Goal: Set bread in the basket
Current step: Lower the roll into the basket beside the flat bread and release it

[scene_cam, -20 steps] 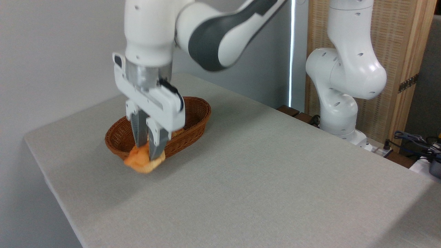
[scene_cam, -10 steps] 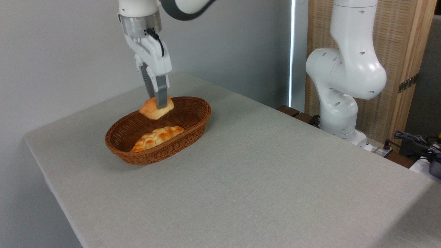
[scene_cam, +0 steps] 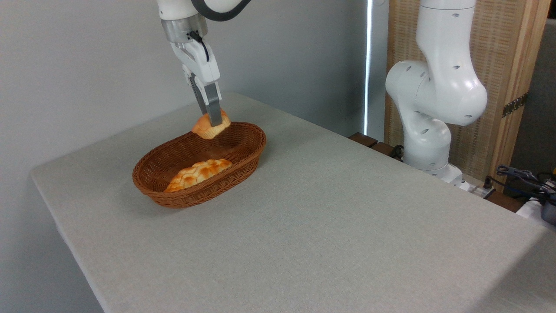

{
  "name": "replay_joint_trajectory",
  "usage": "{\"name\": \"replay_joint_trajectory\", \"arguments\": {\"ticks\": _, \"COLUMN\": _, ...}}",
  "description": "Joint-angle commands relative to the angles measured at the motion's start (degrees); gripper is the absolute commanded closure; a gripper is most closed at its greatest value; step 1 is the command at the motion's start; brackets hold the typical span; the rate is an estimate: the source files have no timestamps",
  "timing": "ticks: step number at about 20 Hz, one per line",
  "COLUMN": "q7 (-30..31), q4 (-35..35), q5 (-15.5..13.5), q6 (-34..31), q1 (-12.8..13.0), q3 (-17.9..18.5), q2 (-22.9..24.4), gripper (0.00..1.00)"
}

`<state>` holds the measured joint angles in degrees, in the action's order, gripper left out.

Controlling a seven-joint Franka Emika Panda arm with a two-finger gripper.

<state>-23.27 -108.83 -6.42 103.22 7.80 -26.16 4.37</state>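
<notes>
White Panda arm reaches in from top, gripper [scene_cam: 213, 121] tilted, pointing down and slightly right. Grey metal fingers [scene_cam: 213, 108] narrow, clamped on the small round orange-golden knotted bun [scene_cam: 211, 126]; near finger crosses the bun's front, far finger mostly hidden behind it. Bun is off the surface, held in the air above the far end of the oval brown woven wicker basket [scene_cam: 163, 191], roughly level with the far rim. Cannot tell if the bun touches the rim; it looks just clear.

Basket sits on the grey fabric-covered tabletop [scene_cam: 330, 226], toward the left-back part, long axis running from front-left to back-right. Inside it, along the near wall, lies a longer pale braided loaf [scene_cam: 198, 173], golden with browned patches, lying flat, apart from the held bun. Basket floor bare at the far half under the bun.

Black cable [scene_cam: 203, 48] runs along the gripper body. Second white robot arm base [scene_cam: 434, 104] stands upright off the right-back edge of the tabletop, well apart from the basket. Behind it a light wooden woven screen [scene_cam: 499, 52]. Dark cables and clips [scene_cam: 525, 180] at far right edge. Plain grey wall [scene_cam: 87, 65] behind the tabletop at left, bright vertical strip of light [scene_cam: 368, 65] beside the screen.
</notes>
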Motion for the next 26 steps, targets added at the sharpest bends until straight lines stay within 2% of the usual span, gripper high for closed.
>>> {"name": "replay_joint_trajectory", "arguments": {"ticks": 1, "q7": 1.30, "q4": -1.65, "q5": 2.55, "q6": -0.47, "q1": -0.24, "q3": -3.01, "q2": -1.11, "gripper": 0.34}}
{"name": "replay_joint_trajectory", "arguments": {"ticks": 3, "q7": 1.30, "q4": -2.52, "q5": 2.64, "q6": -0.38, "q1": -0.24, "q3": -3.45, "q2": -1.20, "gripper": 0.30}}
{"name": "replay_joint_trajectory", "arguments": {"ticks": 5, "q7": 1.21, "q4": -3.05, "q5": 2.64, "q6": -0.38, "q1": -0.24, "q3": -3.46, "q2": -1.20, "gripper": 0.12}}
{"name": "replay_joint_trajectory", "arguments": {"ticks": 10, "q7": 1.21, "q4": -4.46, "q5": 3.69, "q6": 1.72, "q1": -0.24, "q3": -3.54, "q2": -1.20, "gripper": 0.00}}
{"name": "replay_joint_trajectory", "arguments": {"ticks": 26, "q7": 1.30, "q4": -3.76, "q5": 3.69, "q6": 1.90, "q1": -0.33, "q3": -3.19, "q2": -0.85, "gripper": 0.00}}
